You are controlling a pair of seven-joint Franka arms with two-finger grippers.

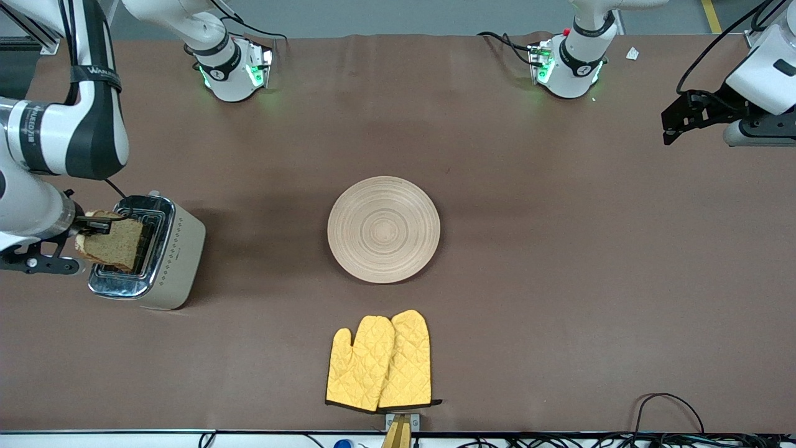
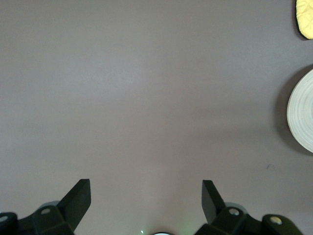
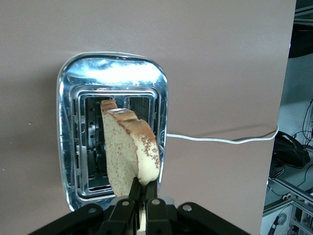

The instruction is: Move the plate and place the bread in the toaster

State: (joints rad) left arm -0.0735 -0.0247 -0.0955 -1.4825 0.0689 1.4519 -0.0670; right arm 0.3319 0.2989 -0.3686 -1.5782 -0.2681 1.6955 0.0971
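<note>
Bread held over the toaster

The right tool grips the bread edge-on above the toaster slots. The left tool waits spread apart over bare surface; the plate sits mid-surface.

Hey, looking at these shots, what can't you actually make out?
- Front view: the bread and right gripper cover the toaster slots, so its depth is unclear.
- Right wrist view: the bread's lower edge hides the slot under it.
- Left wrist view: the frame edge cuts the plate; the left gripper hangs open over the table.
</note>
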